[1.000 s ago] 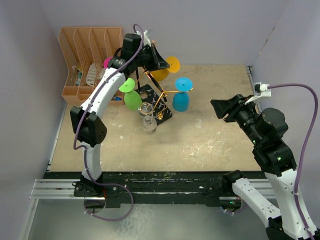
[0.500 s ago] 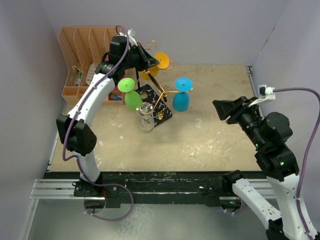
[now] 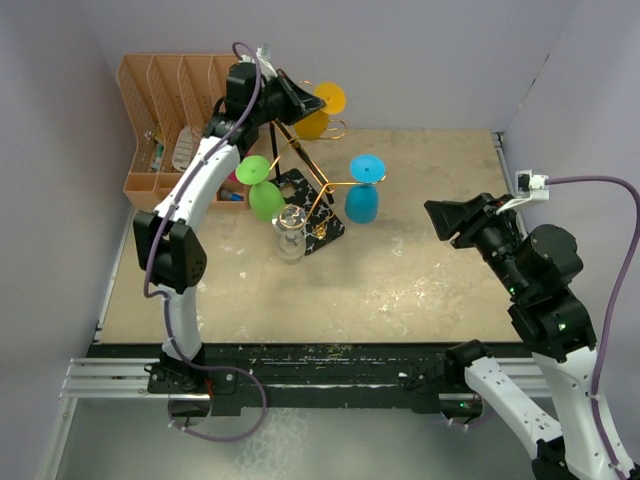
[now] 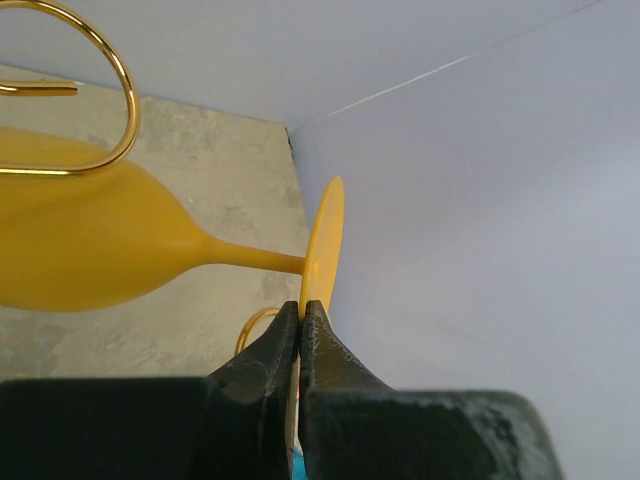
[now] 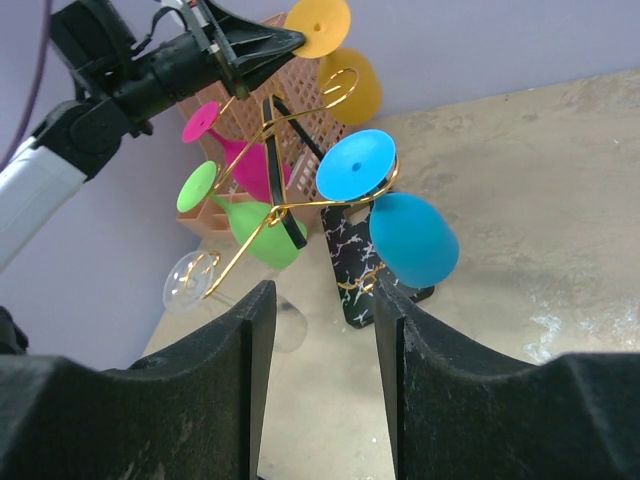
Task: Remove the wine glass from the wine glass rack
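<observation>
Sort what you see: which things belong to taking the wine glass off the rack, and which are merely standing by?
Job in hand: yellow wine glass; wine glass rack; left gripper, pinching the glass's foot.

Standing by: orange organiser; blue glass; green glass; open right gripper.

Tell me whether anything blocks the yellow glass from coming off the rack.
The left tool is shut on the foot of the yellow glass, so nothing lies between them. The rack's gold curl loops across the glass's bowl in the left wrist view, though whether it touches is unclear. Nothing else visible blocks the way.
</observation>
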